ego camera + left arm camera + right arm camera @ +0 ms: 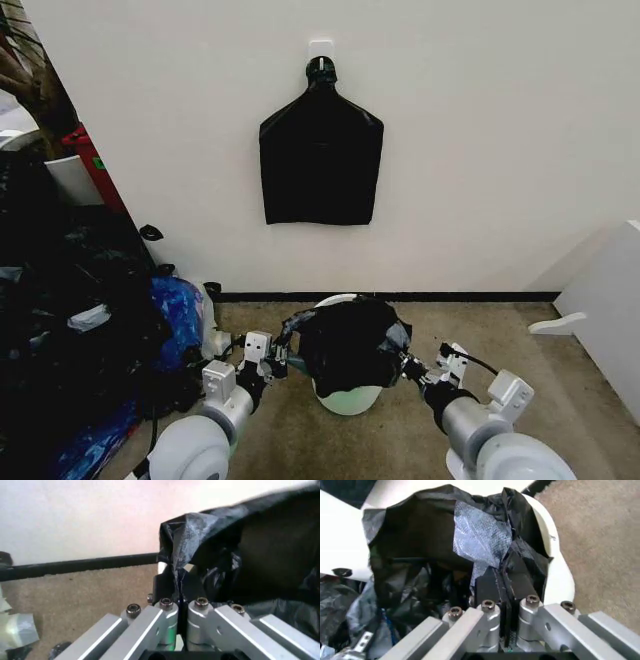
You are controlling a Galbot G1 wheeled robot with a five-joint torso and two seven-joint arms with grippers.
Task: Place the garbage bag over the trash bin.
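The cream-white trash bin (346,400) stands on the carpet in front of me, close to the wall. The black garbage bag (350,342) billows over its top and hides most of the rim. My left gripper (288,352) is shut on the bag's left edge, and my right gripper (408,366) is shut on its right edge. Up close, the left gripper (178,588) pinches a crinkled fold of the garbage bag (250,551). The right gripper (502,583) clamps the garbage bag (435,536) next to the trash bin (555,566) rim.
A flat black bundle (321,160) hangs from a hook on the wall above. A heap of dark and blue bags (90,330) fills the left side. A white cabinet (610,300) stands at the right. Bare carpet (500,330) lies around the bin.
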